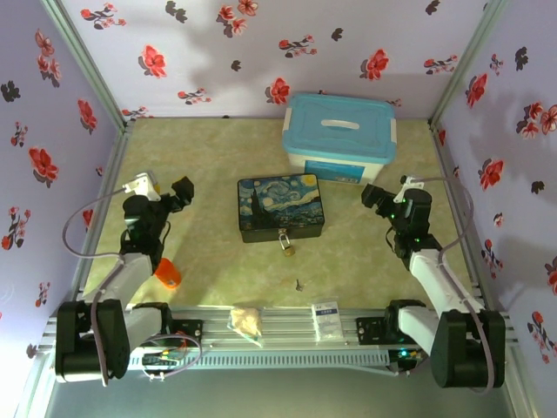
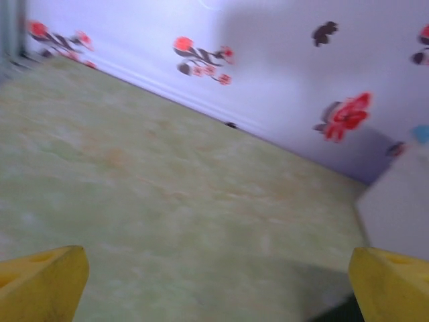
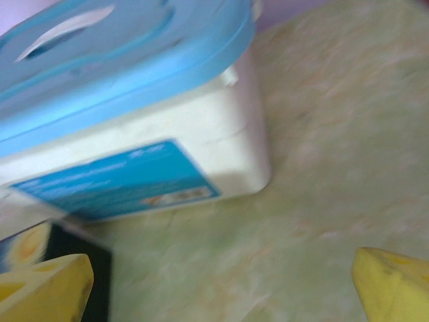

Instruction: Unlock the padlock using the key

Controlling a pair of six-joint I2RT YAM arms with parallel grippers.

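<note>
Hanging above the left side of the pale green table (image 1: 209,157), the left gripper (image 1: 181,193) points toward the far wall with its jaws spread wide. In the left wrist view its two yellow fingertips (image 2: 41,282) sit at opposite bottom corners with bare table between them, holding nothing. Toward the near-left corner, beside the left arm, an orange plastic piece (image 1: 168,275) lies on the table. At the middle of the table sits a dark tin (image 1: 280,207) painted with a starry night. The padlock (image 1: 287,246), a tiny brass body with a thin silver shackle, rests at the middle of the tin's near side, its shackle toward the tin and touching it. Whether it is hooked through a clasp cannot be told. The key (image 1: 298,284), a small dark sliver, lies alone closer to the table's near edge, slightly right of the padlock and apart from it. Toward the far-right corner stands a white storage box (image 1: 341,138) with a blue lid. The right gripper (image 1: 376,196) hangs over the right side of the table, just right of the tin and in front of the box, jaws likewise wide and empty. The right wrist view shows its fingertips far apart, the box close ahead and a corner of the tin at lower left.
</note>
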